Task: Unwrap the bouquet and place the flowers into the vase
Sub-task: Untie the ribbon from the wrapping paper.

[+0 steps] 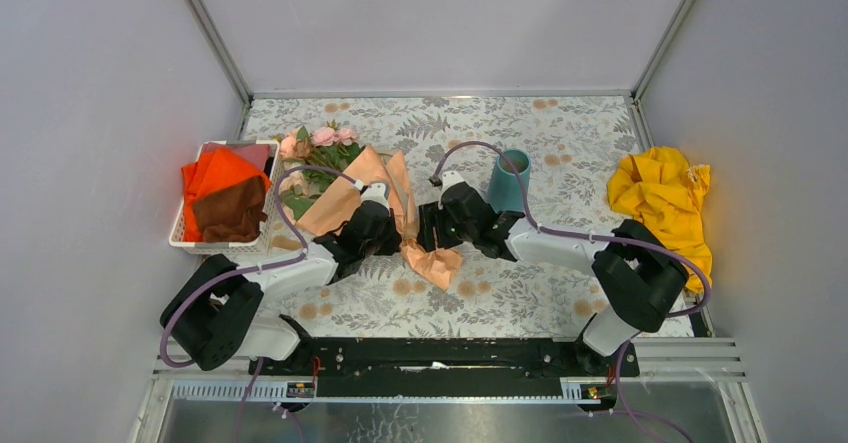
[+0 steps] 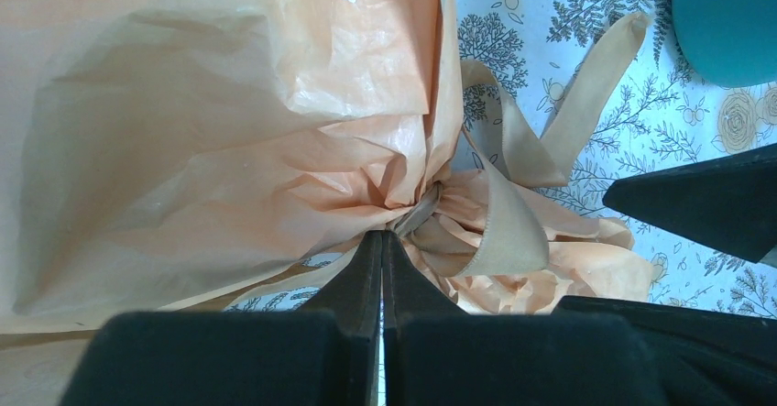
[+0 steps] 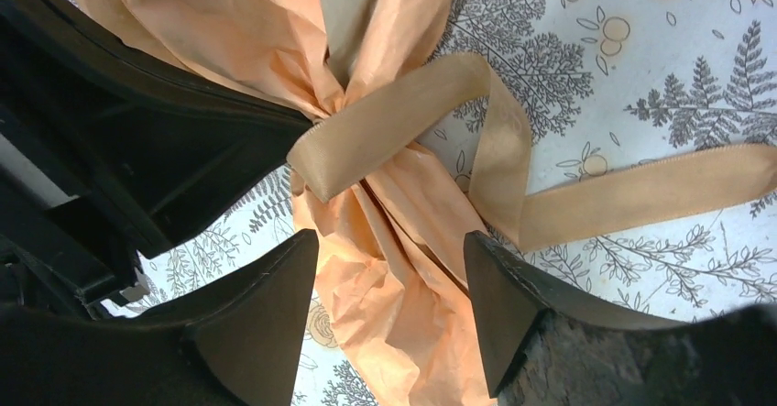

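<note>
The bouquet (image 1: pixel 345 188) lies slanted left of centre, blooms far-left, paper tail pointing near-centre. Your left gripper (image 2: pixel 382 236) is clenched, tips at the ribbon (image 2: pixel 504 232) knot. Your right gripper (image 3: pixel 389 241), jaws apart, straddles the tail just below that knot.

Far left, a white basket (image 1: pixel 213 248) sits on the leaf-print tablecloth (image 1: pixel 560 143), an orange cloth (image 1: pixel 215 171) and a brown cloth (image 1: pixel 232 215) piled inside. Over at the right edge, a crumpled yellow cloth (image 1: pixel 660 198) lies well apart.
</note>
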{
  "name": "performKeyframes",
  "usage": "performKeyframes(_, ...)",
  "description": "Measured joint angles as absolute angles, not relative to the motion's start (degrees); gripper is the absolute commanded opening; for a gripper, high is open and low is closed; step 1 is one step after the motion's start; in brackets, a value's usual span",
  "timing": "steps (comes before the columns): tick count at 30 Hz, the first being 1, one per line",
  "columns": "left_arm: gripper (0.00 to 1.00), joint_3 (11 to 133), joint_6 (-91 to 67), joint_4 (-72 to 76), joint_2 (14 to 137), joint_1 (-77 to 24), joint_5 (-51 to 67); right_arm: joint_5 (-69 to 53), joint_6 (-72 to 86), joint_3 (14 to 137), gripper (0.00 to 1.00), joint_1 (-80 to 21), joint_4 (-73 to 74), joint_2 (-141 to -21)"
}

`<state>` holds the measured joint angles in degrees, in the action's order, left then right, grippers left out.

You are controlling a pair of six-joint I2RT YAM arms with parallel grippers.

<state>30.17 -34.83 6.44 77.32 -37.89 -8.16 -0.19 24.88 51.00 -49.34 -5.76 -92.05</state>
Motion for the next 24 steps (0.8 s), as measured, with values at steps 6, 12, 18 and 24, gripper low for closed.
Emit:
performKeyframes(6,0.0,30.2,-34.9,6.4,77.3,-37.9,-7.9,-1.8,23.8,53.1,0.66,-49.3,-6.5,-94.5)
performKeyframes(12,0.0,30.2,-35.1,5.3,76.0,-37.9,-7.5,-3.0,23.9,54.5,0.57,-49.3,-7.7,-102.7)
performKeyframes(18,0.0,30.2,-35.1,3.9,74.6,-37.9,-7.5,-3.0,23.9,55.9,0.0,-49.4,-8.8,-104.3)
performKeyframes(24,0.0,30.2,-35.1,3.7,74.1,-37.9,-7.6,-1.1,24.5,56.1,0.0,-49.6,-8.8,-104.4)
